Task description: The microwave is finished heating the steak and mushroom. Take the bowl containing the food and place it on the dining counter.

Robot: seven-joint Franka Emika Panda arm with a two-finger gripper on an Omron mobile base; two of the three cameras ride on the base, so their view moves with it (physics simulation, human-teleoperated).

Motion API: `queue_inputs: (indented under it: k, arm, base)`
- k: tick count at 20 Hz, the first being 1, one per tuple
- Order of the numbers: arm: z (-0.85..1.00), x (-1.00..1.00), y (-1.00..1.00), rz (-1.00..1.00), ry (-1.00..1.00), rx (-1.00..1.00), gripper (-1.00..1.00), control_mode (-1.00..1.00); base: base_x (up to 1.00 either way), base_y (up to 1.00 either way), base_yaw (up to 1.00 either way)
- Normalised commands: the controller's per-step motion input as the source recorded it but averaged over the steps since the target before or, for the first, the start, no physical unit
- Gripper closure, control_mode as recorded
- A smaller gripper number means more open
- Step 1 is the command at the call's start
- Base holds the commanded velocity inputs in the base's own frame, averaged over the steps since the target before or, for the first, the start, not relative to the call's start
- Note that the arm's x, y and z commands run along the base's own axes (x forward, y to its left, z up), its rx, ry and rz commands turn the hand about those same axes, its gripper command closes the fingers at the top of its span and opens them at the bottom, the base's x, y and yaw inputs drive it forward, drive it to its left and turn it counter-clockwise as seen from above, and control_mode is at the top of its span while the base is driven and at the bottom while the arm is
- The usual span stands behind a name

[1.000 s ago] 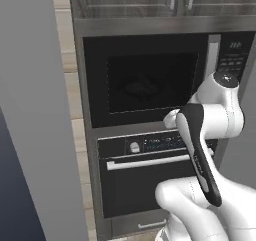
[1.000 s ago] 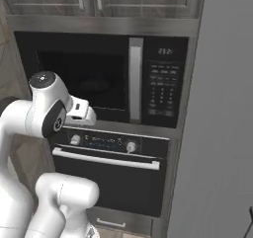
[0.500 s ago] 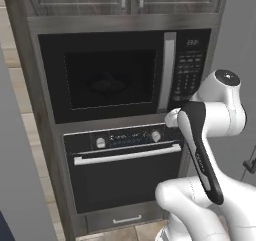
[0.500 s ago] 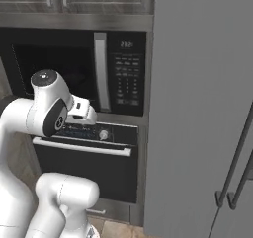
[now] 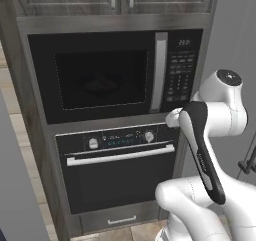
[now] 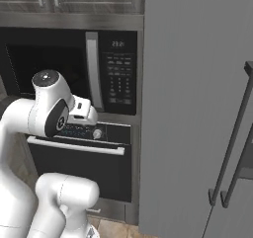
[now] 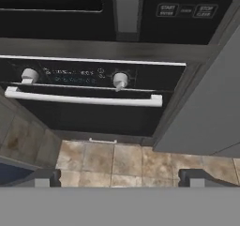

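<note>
The microwave [image 5: 115, 75] sits built into a dark wood-grain cabinet column, its dark glass door shut flush. A vertical silver handle [image 5: 159, 72] runs down the right edge of the door, and to the right of it stands the keypad panel [image 5: 181, 67] with a lit digital display at its top. Through the glass in the left base view a faint rounded shape shows at mid-cavity; it may be the bowl, but the glass is too dark to confirm this or to make out any food.

Directly below the microwave is the black oven [image 5: 117, 170], with two white knobs on its control strip and a horizontal silver handle [image 5: 120, 155] across the door. A narrow drawer front lies under it, just above the tan tiled floor [image 7: 117, 161]. To the right of the column stands a tall grey refrigerator [image 6: 197, 108] with long vertical dark handles.

The white arm is folded in front of the oven, its wrist near the oven's right knob and below the keypad. The claw [image 7: 120, 177] is released: in the hand view its two dark finger tips stand wide apart at the bottom corners, with nothing between them. It points down and forward at the oven front and floor, apart from the microwave handle.
</note>
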Motion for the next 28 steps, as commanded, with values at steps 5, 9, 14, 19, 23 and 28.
queue_inputs:
  k: [5, 9, 14, 19, 23, 28]
  arm:
    - [0.30, 0.00, 0.00, -0.03, -0.33, 0.00, -1.00, -1.00]
    - [0.39, 0.00, -0.07, 0.00, -0.43, 0.00, -1.00, -1.00]
    - [0.12, 0.00, -0.02, 0.00, -0.30, 0.00, -1.00, -1.00]
    - [0.38, 0.12, 0.00, 0.00, -0.45, 0.01, -1.00, -1.00]
    - [0.18, 0.21, 0.00, 0.00, -0.34, 0.00, -1.00, -1.00]
    - [0.00, 0.43, 0.00, 0.00, -0.21, 0.00, -1.00, -1.00]
  base:
    - [0.00, 0.00, 0.00]
    - [0.00, 0.00, 0.00]
    - [0.00, 0.00, 0.00]
    - [0.00, 0.00, 0.00]
    - [0.00, 0.00, 0.00]
    - [0.00, 0.00, 0.00]
